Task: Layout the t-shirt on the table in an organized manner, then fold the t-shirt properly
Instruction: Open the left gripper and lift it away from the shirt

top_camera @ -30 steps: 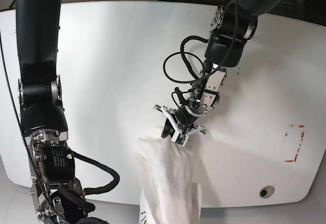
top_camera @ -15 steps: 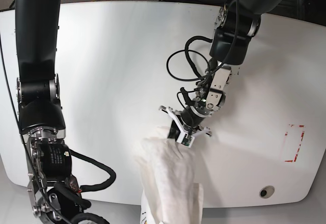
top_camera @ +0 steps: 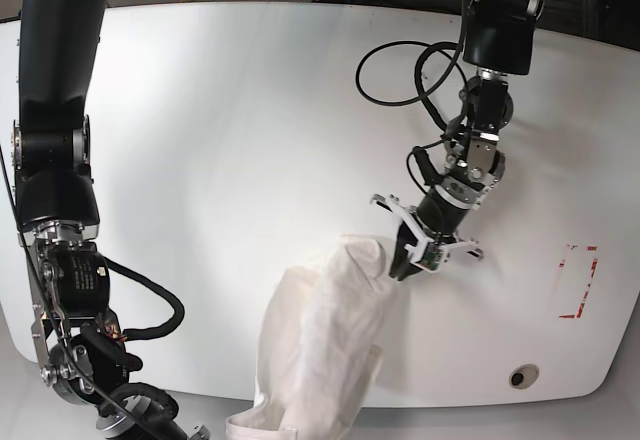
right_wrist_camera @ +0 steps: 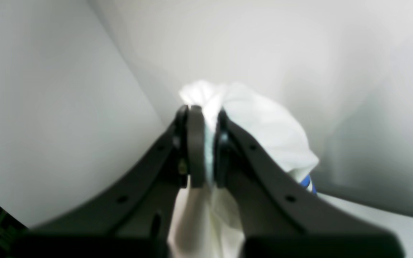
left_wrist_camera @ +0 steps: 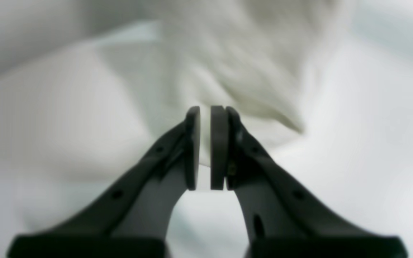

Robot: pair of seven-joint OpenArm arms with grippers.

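One t-shirt [top_camera: 320,340] on one table [top_camera: 230,140]; right gripper [right_wrist_camera: 204,143] clamps it; left gripper [left_wrist_camera: 205,143] closed, but empty.

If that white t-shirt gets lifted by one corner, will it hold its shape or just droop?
Probably droop: the t-shirt lies bunched, sagging over the edge of the table. It likely bunches where pinched, as in the right gripper. It seems light, since the right gripper alone holds it.

Base view is bright and sharp, even overhead light, soft glare on the glossy table [top_camera: 230,140], faint shadow right of the t-shirt [top_camera: 320,330]. Both wrist views are soft: cloth and background blurred, fingers [left_wrist_camera: 192,147] dark and slightly defocused, edges stretched.
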